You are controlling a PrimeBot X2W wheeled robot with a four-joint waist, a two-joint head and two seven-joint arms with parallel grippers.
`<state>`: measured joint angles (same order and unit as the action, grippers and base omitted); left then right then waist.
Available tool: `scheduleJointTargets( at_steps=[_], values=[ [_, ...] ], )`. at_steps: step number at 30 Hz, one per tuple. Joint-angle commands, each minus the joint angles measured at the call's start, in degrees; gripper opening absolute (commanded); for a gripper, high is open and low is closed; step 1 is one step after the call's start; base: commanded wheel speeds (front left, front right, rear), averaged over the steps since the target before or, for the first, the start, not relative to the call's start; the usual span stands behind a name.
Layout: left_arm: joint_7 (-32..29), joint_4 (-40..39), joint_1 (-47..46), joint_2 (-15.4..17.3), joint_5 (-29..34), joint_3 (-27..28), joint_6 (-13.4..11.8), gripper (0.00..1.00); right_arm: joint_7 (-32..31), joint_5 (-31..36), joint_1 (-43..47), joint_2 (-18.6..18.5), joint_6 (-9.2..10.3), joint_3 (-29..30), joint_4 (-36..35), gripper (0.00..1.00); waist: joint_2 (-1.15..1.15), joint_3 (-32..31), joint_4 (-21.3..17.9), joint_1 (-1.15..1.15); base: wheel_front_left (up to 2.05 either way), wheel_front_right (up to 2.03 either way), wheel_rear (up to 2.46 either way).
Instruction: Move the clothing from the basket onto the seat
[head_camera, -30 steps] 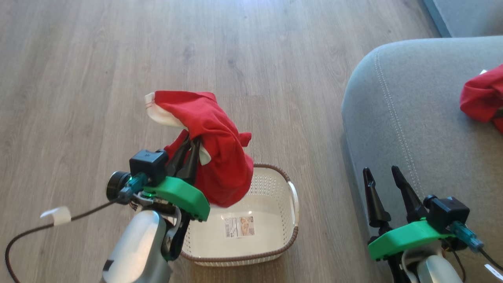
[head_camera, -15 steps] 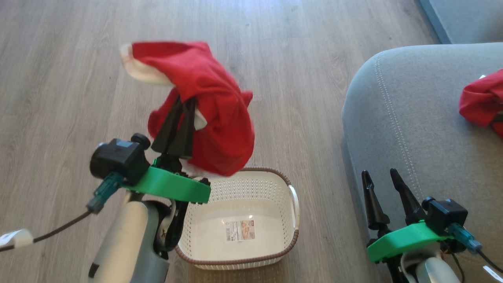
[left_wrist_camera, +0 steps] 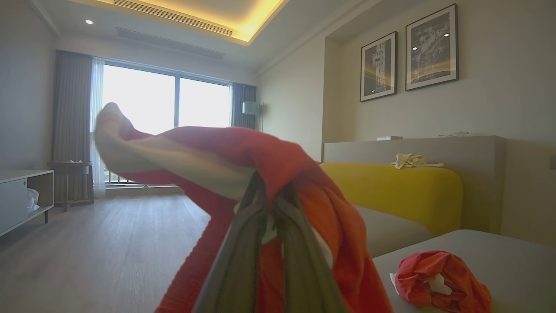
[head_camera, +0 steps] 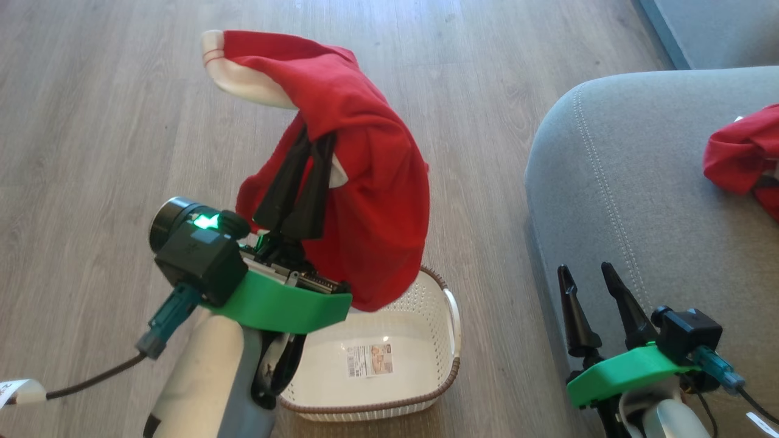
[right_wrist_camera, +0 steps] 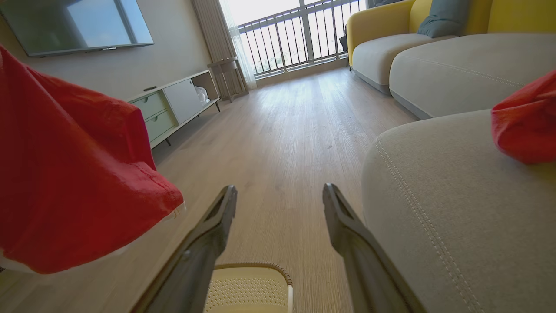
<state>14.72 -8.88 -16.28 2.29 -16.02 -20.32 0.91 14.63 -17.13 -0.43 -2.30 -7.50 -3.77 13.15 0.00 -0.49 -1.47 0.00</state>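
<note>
Clothing update: one red garment (head_camera: 365, 201) is up in the air, draped over the left hand (head_camera: 311, 152). Its two dark fingers are pinched together on a fold of it, and the white trim flops out on the far side. It hangs above the basket (head_camera: 453, 310), which sits on the wood floor (head_camera: 122, 121), and the lowest bit of fabric looks clear of the rim. A second red piece (head_camera: 736, 158) is already lying on the seat (head_camera: 621, 201), well back from the rounded corner. The right hand (head_camera: 584, 271) hovers just beside the seat's front edge with its fingers spread apart and nothing in them. So I'd call this the carry step: the pick is done and the drop isn't. Next, the left arm needs to swing across to the robot's right, staying high enough that the dangling tail clears the cushion edge, and only let go once the cloth is over the grey fabric. Two things I'd watch: the right hand is parked pretty much in that path, and since the cloth is draped over the fingers rather than just pinched, it might cling when they part. What shows of the basket floor has only a label sticker (head_camera: 369, 360), so this is probably the last piece, though the left forearm hides one corner.
</note>
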Motion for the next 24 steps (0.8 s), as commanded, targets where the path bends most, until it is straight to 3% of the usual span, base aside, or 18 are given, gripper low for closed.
scheduleJointTargets(
  at_steps=[1,24],
  values=[
    [0.3,-2.6,-2.6,0.6,0.5,1.5,0.1,0.0,0.4,-0.1,-0.7,-0.6,0.01,-1.3,-1.8,1.0,0.0,0.0,-0.1,0.0,0.0,0.0,0.0],
    [0.3,-3.6,-2.9,0.6,1.9,-2.3,1.1,0.0,0.4,-0.4,-0.8,-0.6,0.01,-0.8,-2.3,1.0,0.0,0.9,-1.1,0.0,0.0,0.0,0.0]
  ],
)
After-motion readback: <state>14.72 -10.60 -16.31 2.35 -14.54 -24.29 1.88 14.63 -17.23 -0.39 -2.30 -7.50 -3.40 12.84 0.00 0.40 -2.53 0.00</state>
